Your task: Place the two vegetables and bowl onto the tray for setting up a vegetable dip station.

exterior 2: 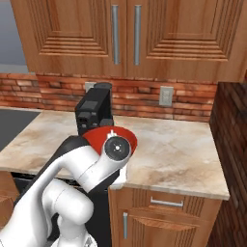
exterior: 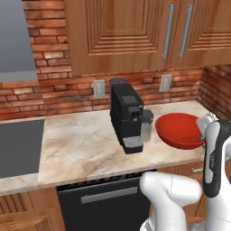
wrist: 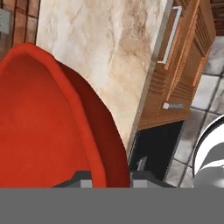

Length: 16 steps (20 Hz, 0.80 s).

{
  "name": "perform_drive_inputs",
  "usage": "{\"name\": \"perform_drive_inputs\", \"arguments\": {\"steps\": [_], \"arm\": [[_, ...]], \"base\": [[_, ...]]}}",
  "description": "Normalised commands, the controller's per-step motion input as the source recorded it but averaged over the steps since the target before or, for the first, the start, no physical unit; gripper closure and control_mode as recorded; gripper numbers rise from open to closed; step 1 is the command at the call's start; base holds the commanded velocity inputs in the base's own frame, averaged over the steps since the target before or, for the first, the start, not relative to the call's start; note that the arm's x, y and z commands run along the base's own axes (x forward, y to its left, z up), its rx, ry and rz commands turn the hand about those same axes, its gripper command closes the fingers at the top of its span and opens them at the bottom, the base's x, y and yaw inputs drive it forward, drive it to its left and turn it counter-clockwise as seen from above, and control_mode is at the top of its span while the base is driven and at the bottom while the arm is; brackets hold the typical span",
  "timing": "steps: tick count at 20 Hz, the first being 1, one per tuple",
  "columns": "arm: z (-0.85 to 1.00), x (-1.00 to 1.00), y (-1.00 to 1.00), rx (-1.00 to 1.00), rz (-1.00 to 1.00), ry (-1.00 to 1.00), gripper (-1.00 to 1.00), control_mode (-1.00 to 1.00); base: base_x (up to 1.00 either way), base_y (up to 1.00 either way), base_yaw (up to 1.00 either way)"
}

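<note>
Coffee machine (exterior: 127, 118) black, upright on marble table (exterior: 81, 144), below wall outlet (exterior: 99, 88). Red bowl (exterior: 180, 131) at its 3 o'clock, tilted, raised off the table top near the front edge. Claw (wrist: 109, 177) clamped narrow on the bowl's rim; in hand view the rim passes between the two finger tips. Wooden cupboards (exterior 2: 144, 34) overhead.

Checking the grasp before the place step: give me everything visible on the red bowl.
The red bowl is glossy, wide and shallow, plain inside and apparently empty. It is tilted and lifted off the marble counter, just right of the black coffee machine. In the hand view the gripper is shut on its rim, one finger on each side of the wall.
</note>
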Motion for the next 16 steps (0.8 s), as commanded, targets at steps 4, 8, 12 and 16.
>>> {"name": "perform_drive_inputs", "arguments": {"steps": [4, 8, 12, 16], "arm": [[0.0, 0.0, 0.0, 0.0, 0.0, 0.0, 1.0, 1.0], [0.0, 0.0, 0.0, 0.0, 0.0, 0.0, 1.0, 1.0], [0.0, 0.0, 0.0, 0.0, 0.0, 0.0, 1.0, 1.0], [0.0, 0.0, 0.0, 0.0, 0.0, 0.0, 1.0, 1.0]], "base": [[-0.87, 0.29, 0.0], [-0.67, 0.9, 0.0], [-0.36, 1.0, 0.0], [-0.26, 1.0, 0.0]]}}
